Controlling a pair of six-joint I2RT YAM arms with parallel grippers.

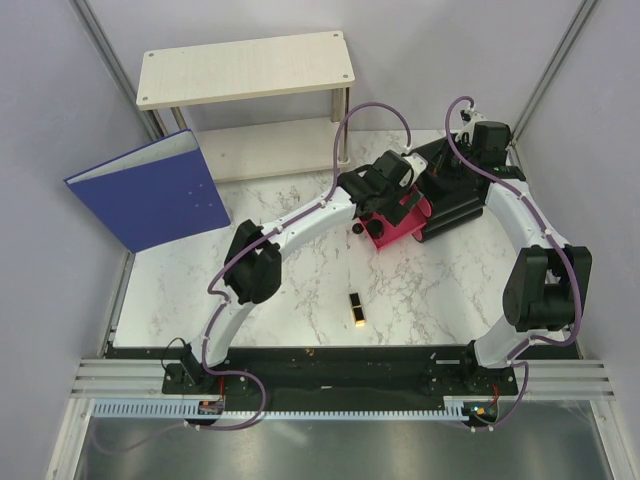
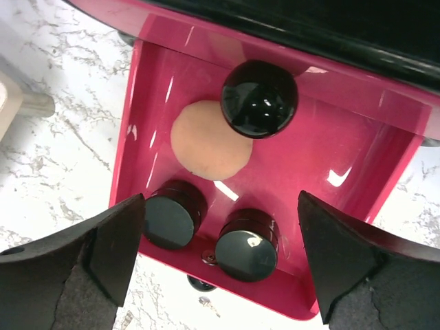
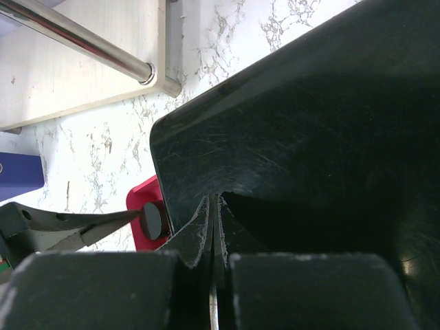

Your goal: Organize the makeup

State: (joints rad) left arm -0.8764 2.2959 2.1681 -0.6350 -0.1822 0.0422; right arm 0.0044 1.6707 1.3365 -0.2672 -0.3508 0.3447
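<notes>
Wide left fingers (image 2: 103,247) hang above jars (image 2: 168,220) in the pink drawer (image 2: 344,151); right fingers (image 3: 196,237) shut. Next, probably: grasp a jar.

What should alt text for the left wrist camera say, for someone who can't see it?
An open pink drawer holds a peach puff, one glossy black jar and two dull black containers. The left gripper hangs open above it.
</notes>
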